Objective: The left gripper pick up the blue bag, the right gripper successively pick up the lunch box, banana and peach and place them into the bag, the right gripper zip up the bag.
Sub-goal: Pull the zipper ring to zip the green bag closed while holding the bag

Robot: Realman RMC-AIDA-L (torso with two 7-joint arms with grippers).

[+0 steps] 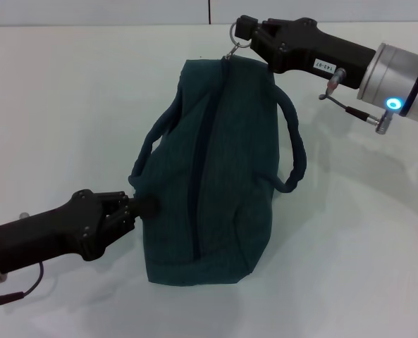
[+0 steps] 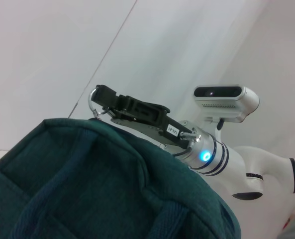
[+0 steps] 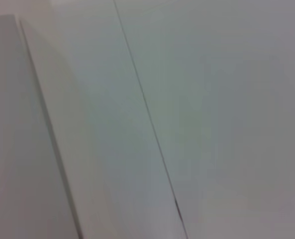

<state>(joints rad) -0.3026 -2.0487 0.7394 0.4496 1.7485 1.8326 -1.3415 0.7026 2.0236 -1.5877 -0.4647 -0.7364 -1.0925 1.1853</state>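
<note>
The blue bag [image 1: 216, 176] lies lengthwise on the white table, and its zipper [image 1: 201, 162] runs closed along the top. At the bag's near left side, my left gripper [image 1: 139, 207] is shut on the fabric by the handle's base. At the bag's far end, my right gripper [image 1: 242, 29] is shut on the metal ring of the zipper pull [image 1: 235, 39]. The left wrist view shows the bag [image 2: 87, 184] up close, with the right gripper [image 2: 101, 95] and ring beyond it. The lunch box, banana and peach are out of view.
One loose bag handle [image 1: 293, 148] loops out on the bag's right side. The white table [image 1: 364, 239] surrounds the bag. My right arm and its wrist camera [image 2: 226, 97] appear in the left wrist view. The right wrist view shows only pale flat surfaces.
</note>
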